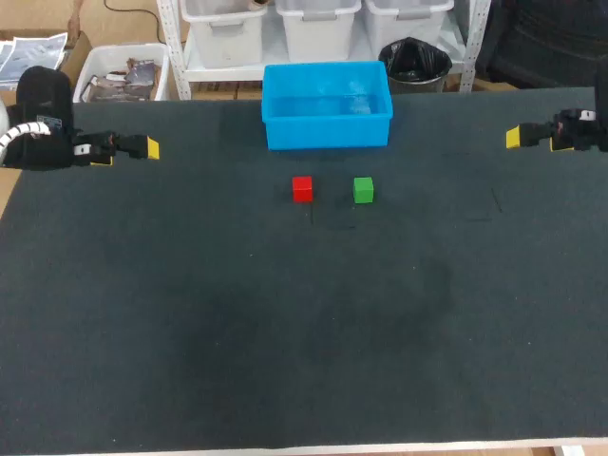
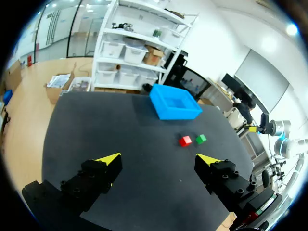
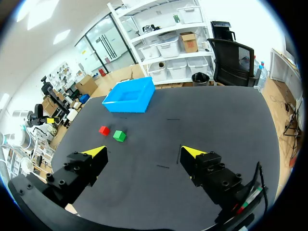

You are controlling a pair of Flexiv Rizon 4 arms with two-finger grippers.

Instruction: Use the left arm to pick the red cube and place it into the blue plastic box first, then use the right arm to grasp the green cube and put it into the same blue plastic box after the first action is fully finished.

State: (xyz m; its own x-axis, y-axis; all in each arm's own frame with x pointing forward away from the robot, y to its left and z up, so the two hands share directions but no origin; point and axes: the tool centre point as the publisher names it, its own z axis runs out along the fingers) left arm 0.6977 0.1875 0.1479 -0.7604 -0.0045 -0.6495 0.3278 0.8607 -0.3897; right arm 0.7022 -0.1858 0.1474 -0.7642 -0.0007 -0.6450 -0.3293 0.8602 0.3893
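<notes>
Red cube [image 1: 302,189] sat beside green cube [image 1: 363,190] before the blue plastic box [image 1: 327,140]; left gripper [image 2: 161,161] and right gripper [image 3: 144,153] hung wide, fingers apart and empty, likely readied for picking

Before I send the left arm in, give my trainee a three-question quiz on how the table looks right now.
1. True or false: the red cube already lies inside the blue plastic box.
2. In the head view, the green cube sits A) beside the red cube, to its right; B) on top of it; C) in the box.
3. Fill in: the jaws of the left gripper and the right gripper both stand ____.
Key: 1 false; 2 A; 3 open.
</notes>
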